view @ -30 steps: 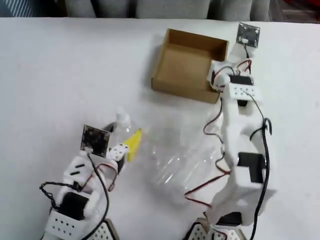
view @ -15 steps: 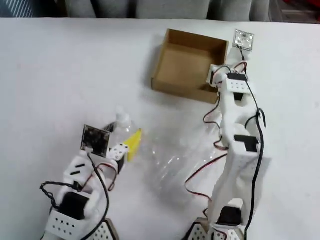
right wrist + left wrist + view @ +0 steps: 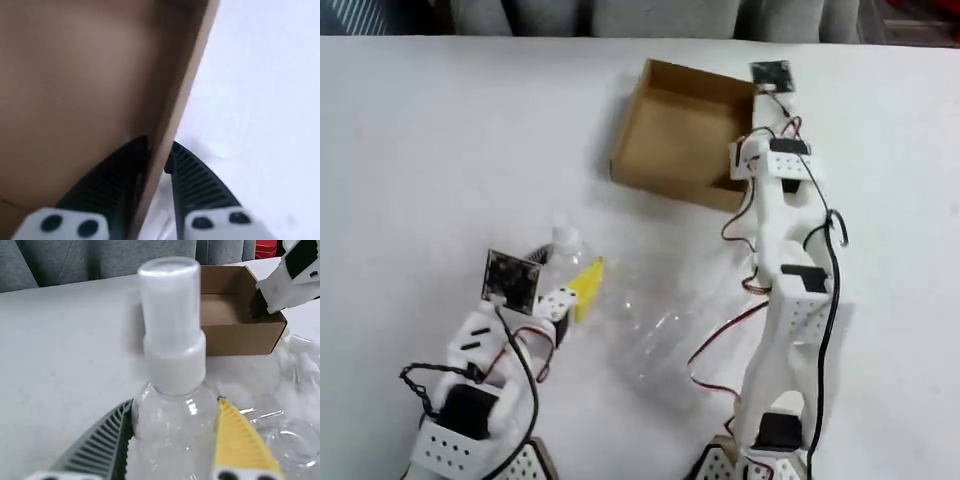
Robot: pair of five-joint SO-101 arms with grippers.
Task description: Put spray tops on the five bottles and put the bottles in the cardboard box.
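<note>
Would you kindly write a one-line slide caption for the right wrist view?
Right gripper grips a wall of the cardboard box, jaws straddling it, one inside and one outside, with the white table beyond.

left tool (image 3: 174,409): clamped, arm folded back | right tool (image 3: 157,146): clamped, arm outstretched

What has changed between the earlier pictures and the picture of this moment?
The right gripper, shut on a wall of the cardboard box, moved leftward in the high view as its arm stretched out. It dragged the box a little to the left and turned it slightly. The left gripper and the bottle it holds stayed where they were.
</note>
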